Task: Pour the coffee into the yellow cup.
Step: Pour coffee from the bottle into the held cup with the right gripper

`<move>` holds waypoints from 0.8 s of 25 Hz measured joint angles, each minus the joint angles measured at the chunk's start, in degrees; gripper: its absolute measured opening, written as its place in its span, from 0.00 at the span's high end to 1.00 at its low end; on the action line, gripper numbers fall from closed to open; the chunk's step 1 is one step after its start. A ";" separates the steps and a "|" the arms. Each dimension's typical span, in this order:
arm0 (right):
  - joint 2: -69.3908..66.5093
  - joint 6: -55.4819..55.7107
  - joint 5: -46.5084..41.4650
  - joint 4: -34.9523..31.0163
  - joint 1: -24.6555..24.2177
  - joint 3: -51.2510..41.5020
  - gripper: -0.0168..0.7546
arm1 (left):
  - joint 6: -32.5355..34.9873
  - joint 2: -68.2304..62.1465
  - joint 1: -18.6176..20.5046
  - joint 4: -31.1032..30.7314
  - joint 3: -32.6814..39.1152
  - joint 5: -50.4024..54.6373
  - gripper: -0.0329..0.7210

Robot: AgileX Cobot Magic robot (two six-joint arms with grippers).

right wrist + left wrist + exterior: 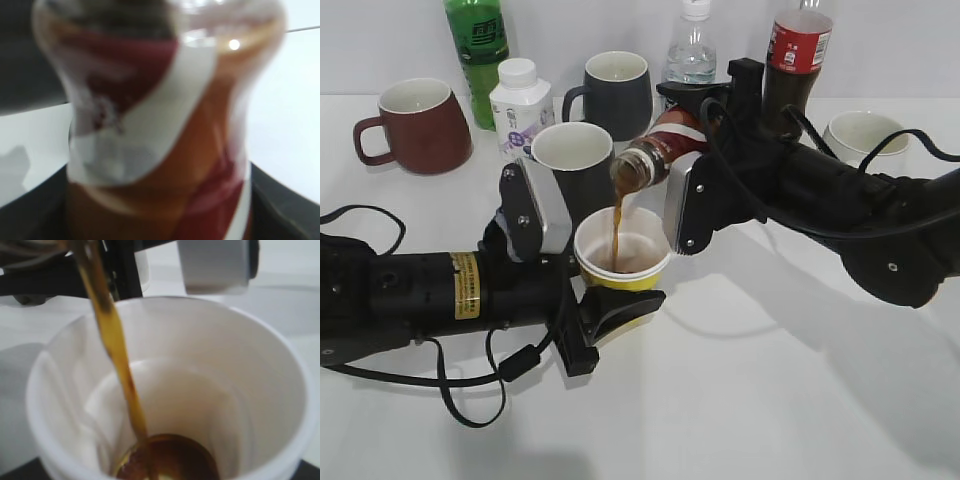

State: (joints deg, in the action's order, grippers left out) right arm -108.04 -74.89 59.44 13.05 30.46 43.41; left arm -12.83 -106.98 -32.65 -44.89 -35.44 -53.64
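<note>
The yellow cup [623,258], white inside, is held above the table by my left gripper [582,280], which is shut on it. My right gripper [682,178] is shut on the curvy brown-red coffee bottle [657,152] and tips it mouth-down to the left over the cup. A thin stream of coffee [617,232] runs from the bottle's mouth into the cup. In the left wrist view the stream [116,347] falls into the cup [240,360] and a brown pool [172,460] lies at the bottom. The right wrist view is filled by the blurred bottle [165,130].
Behind stand a maroon handled mug [415,125], a green bottle [478,50], a small white bottle [521,105], a dark mug with white inside [570,165], a dark handled mug [615,93], a clear water bottle [692,45], a red-labelled cola bottle [798,55] and a white cup [865,135].
</note>
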 joint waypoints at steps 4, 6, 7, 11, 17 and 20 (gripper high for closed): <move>0.00 -0.28 0.04 0.00 0.00 0.00 0.33 | 0.00 0.00 0.00 -0.17 0.00 0.00 0.39; 0.00 -0.34 0.04 0.00 0.00 0.00 0.33 | 0.00 0.00 0.00 -0.17 0.00 0.00 0.39; 0.00 -0.39 0.04 0.00 0.00 0.00 0.33 | 0.00 0.00 0.00 -0.17 0.00 0.00 0.39; 0.00 -0.73 0.06 0.00 0.00 0.00 0.33 | 0.00 0.00 0.00 -0.22 0.11 0.00 0.38; 0.05 -1.49 0.17 0.21 0.00 0.00 0.33 | 0.00 0.56 0.00 -0.23 1.15 -0.60 0.38; 0.11 -1.60 0.29 0.68 0.00 0.00 0.33 | 0.00 0.67 0.00 -0.23 1.20 -0.48 0.38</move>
State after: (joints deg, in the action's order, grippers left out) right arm -107.93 -76.49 59.73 13.73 30.46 43.41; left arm -12.83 -106.31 -32.65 -45.12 -34.24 -54.12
